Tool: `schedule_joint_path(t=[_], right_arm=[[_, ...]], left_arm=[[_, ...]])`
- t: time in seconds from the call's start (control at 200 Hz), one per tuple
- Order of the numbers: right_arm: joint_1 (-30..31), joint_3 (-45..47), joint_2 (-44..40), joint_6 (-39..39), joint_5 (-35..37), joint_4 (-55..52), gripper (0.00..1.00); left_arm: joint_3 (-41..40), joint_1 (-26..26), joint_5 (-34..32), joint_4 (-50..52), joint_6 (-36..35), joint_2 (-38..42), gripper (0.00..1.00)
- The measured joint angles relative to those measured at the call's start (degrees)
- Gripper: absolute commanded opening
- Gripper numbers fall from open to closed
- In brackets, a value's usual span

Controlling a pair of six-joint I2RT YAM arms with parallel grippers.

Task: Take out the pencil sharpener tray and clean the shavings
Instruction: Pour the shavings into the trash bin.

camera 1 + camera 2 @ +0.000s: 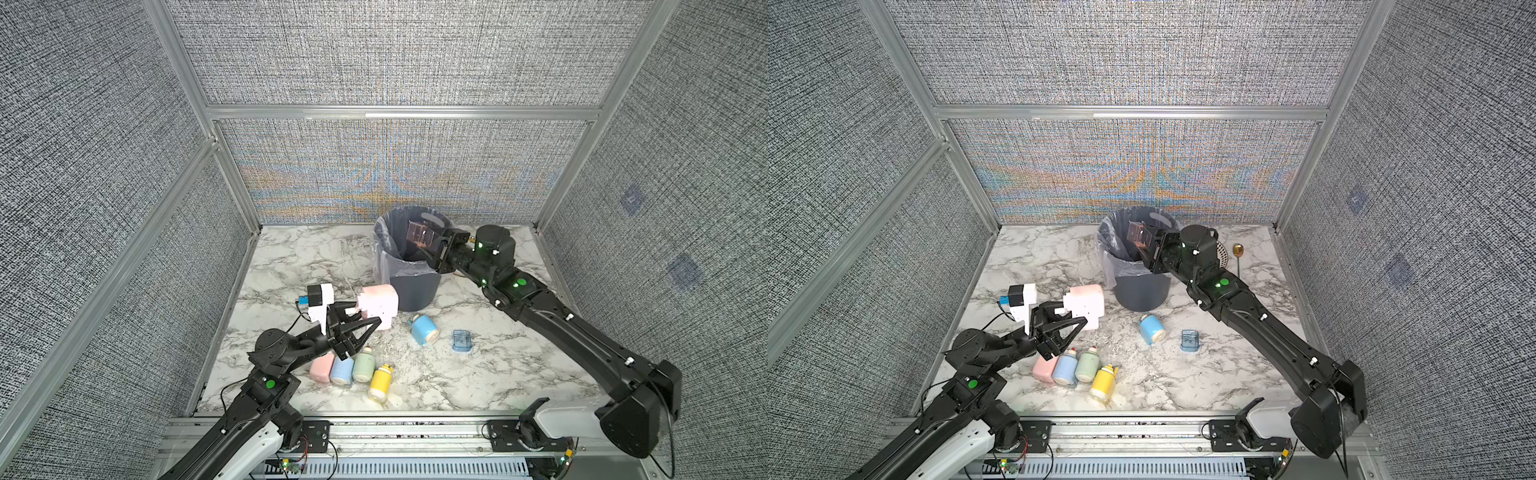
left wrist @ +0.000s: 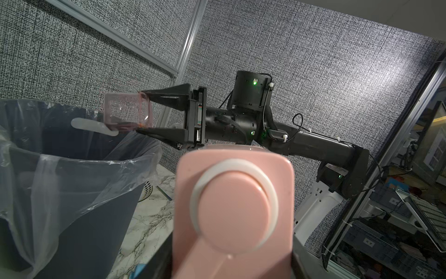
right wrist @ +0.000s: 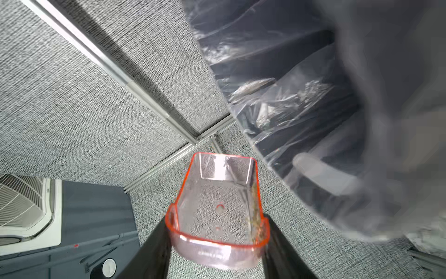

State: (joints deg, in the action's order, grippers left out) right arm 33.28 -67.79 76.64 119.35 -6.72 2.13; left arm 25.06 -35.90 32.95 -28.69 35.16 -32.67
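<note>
The right end effector [image 2: 141,111] was clamped on the clear, red-tinted plastic tray [image 3: 217,193] and held it tipped above the mouth of the dark grey round bin [image 1: 415,295] with its loose clear liner. A thin line of brownish shavings [image 3: 254,212] lay along one tray wall. The left end effector [image 1: 368,315] was closed on the pale pink boxy plastic sharpener [image 1: 380,303], just in front of the bin.

The risks, as I judged them:
- The flakes might cling to the wall and never drop unless the tray was tipped further or shaken.
- A hard shake close to the bin's rim could scatter them onto the marble-patterned worktop [image 1: 498,365].
- The slick, thin walls could slip from the grip, and the tray would fall into the bin.
- The slack liner could catch a finger.

Counted:
- One tray, one pink sharpener and one bin.
- Further in front of the bin, five small bottle-shaped sharpeners [image 1: 365,365]: four clustered (pink, blue, green, yellow) and a lone blue one [image 1: 423,329] apart.
- One small clear blue box [image 1: 462,341] near that lone one
</note>
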Motion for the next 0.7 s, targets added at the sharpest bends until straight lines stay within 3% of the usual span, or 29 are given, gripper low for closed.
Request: schedule_joint_path(t=[0.145, 0.43, 0.701], right_arm=[[-0.3, 3.4, -0.1, 0.2, -1.1, 3.8, 0.0], [-0.3, -6.2, 0.6, 0.0, -1.2, -1.5, 0.0], [-0.9, 3.1, -1.0, 0.2, -1.8, 1.1, 0.0]], left_arm=[[-0.1, 0.0, 0.0, -0.2, 0.0, -0.5, 0.16], [-0.1, 0.0, 0.0, -0.3, 0.4, -0.2, 0.16], [-0.1, 0.0, 0.0, -0.4, 0.4, -1.1, 0.16]])
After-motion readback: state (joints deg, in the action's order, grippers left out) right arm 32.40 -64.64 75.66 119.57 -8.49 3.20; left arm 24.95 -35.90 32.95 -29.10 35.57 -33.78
